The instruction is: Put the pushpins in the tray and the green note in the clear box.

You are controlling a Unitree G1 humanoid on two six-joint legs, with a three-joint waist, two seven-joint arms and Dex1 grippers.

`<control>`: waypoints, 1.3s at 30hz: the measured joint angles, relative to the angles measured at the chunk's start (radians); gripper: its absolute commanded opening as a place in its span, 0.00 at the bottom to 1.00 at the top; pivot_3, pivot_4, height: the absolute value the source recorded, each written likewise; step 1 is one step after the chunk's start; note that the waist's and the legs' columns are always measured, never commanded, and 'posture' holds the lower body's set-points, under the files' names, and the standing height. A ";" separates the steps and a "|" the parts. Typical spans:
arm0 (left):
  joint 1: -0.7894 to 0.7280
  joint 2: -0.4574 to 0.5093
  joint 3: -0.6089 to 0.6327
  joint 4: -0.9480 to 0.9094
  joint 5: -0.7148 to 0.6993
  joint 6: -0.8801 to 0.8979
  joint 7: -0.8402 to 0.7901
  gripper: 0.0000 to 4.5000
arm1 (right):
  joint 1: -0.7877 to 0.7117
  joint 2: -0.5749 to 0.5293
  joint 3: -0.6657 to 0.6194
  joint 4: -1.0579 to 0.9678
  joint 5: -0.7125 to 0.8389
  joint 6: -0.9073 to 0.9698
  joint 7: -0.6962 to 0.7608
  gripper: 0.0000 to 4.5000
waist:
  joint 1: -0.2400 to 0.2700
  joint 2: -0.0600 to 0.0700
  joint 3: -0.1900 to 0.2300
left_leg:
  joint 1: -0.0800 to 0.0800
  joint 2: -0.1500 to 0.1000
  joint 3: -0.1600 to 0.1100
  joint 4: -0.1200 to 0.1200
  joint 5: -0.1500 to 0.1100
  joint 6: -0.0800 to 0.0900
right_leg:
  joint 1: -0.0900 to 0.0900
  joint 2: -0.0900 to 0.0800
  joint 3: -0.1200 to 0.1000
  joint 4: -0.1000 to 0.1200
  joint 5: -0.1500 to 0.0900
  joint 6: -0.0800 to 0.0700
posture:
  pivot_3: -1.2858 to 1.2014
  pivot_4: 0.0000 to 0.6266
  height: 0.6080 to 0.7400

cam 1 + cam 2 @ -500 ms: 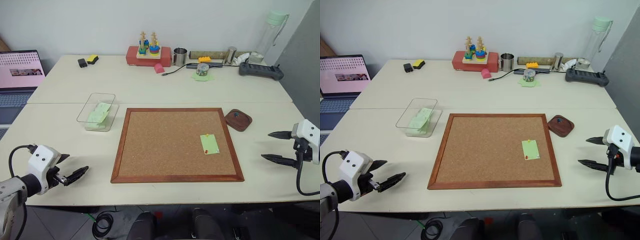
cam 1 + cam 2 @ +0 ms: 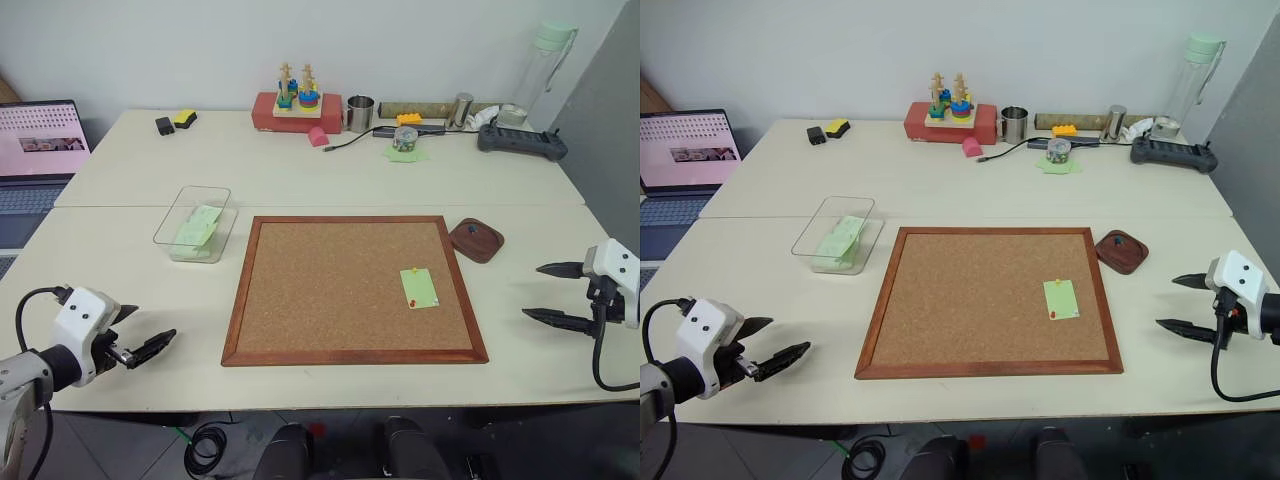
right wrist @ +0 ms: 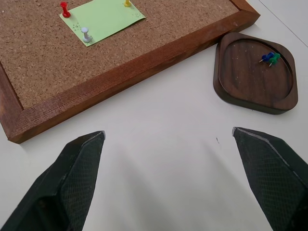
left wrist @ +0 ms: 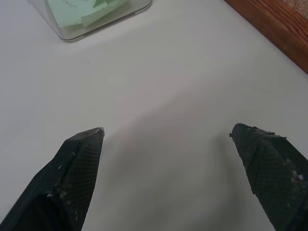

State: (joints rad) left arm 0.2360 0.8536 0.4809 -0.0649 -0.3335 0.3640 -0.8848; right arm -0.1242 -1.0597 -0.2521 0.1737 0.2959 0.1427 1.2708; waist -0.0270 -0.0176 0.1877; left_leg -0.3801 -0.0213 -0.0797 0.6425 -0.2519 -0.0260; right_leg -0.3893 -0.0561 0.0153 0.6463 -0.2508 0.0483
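The green note [image 2: 419,288] lies on the right part of the corkboard [image 2: 340,290], held by a yellow pushpin [image 3: 127,3], a red pushpin [image 3: 64,8] and a white one [image 3: 85,33]. Off the board's right corner rests the dark brown tray [image 3: 240,77], with a blue and a green pin [image 3: 268,57] in it. The clear box [image 2: 193,224] stands left of the board with green notes inside. My left gripper [image 2: 156,322] hovers open near the table's front left. Right of the board, my right gripper [image 2: 533,291] is open, below the tray.
A laptop [image 2: 35,150] sits at the far left. Along the back edge stand a red toy block [image 2: 296,110], a metal cup [image 2: 360,113], a small tin on green paper [image 2: 404,140], a black controller [image 2: 520,140] and a tall bottle [image 2: 545,65].
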 measured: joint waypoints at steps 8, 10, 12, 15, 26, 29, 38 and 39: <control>-0.057 -0.005 0.031 0.000 -0.078 0.064 0.007 1.00 | -0.001 0.001 0.000 0.000 0.001 0.001 -0.007 0.99 | -0.001 0.000 0.000 | 0.000 0.000 0.000 0.000 0.000 0.000 | 0.000 0.000 0.000 0.000 0.000 0.000 | 0.52 0.24 1.00; -0.057 -0.006 0.031 -0.001 -0.078 0.066 0.011 1.00 | -0.001 0.002 0.000 0.000 0.001 0.003 -0.007 0.99 | -0.001 0.000 0.000 | 0.000 0.000 0.000 0.000 0.000 0.000 | 0.000 0.000 0.000 0.000 0.000 0.000 | 0.52 0.24 1.00; -0.058 -0.006 0.031 -0.002 -0.079 0.065 0.009 1.00 | 0.000 0.003 0.000 -0.004 0.002 0.008 -0.007 0.99 | -0.001 0.000 0.000 | 0.000 0.000 0.000 0.000 0.000 0.000 | 0.000 0.000 0.000 0.000 0.000 0.000 | 0.52 0.24 1.00; -0.071 -0.006 0.031 -0.003 -0.083 0.066 0.002 1.00 | 0.010 0.005 0.000 -0.018 0.003 0.019 -0.007 0.99 | 0.000 0.000 0.000 | 0.000 0.000 0.000 0.000 0.000 0.000 | 0.000 0.000 0.000 0.000 0.000 0.000 | 0.52 0.24 1.00; -0.146 -0.002 -0.035 -0.115 -0.113 0.083 -0.043 0.66 | 0.035 0.010 -0.009 -0.079 0.042 0.071 -0.017 1.00 | 0.001 0.000 0.000 | 0.000 0.000 0.000 0.001 0.000 0.000 | 0.000 0.000 0.000 0.000 0.000 0.000 | 0.52 0.24 1.00; -0.233 -0.004 -0.130 -0.169 -0.113 0.093 -0.039 0.51 | 0.036 0.012 -0.013 -0.109 0.048 0.089 -0.033 1.00 | 0.002 0.000 0.000 | -0.001 -0.001 0.000 0.001 0.000 0.000 | 0.001 0.000 0.000 0.000 0.001 0.001 | 0.52 0.24 1.00; -0.479 -0.145 -0.465 -0.199 -0.058 0.089 -0.032 0.12 | -0.033 0.087 -0.017 -0.234 0.156 0.218 -0.094 1.00 | 0.000 0.000 0.000 | 0.000 -0.001 0.002 0.003 0.000 0.000 | 0.001 0.001 0.001 0.001 0.002 0.003 | 0.52 0.24 1.00; -0.489 -0.162 -0.499 -0.196 -0.044 0.084 -0.033 0.05 | -0.041 0.089 -0.014 -0.248 0.160 0.230 -0.099 1.00 | -0.001 0.000 0.000 | -0.001 -0.001 0.002 0.003 0.000 0.000 | 0.001 0.001 0.001 0.000 0.002 0.003 | 0.52 0.24 1.00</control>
State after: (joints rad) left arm -0.2529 0.6917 -0.0178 -0.2609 -0.3778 0.4476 -0.9177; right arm -0.1653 -0.9711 -0.2658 -0.0744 0.4560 0.3726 1.1720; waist -0.0284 -0.0176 0.1877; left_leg -0.3807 -0.0224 -0.0774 0.6452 -0.2518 -0.0260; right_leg -0.3884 -0.0551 0.0168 0.6465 -0.2488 0.0514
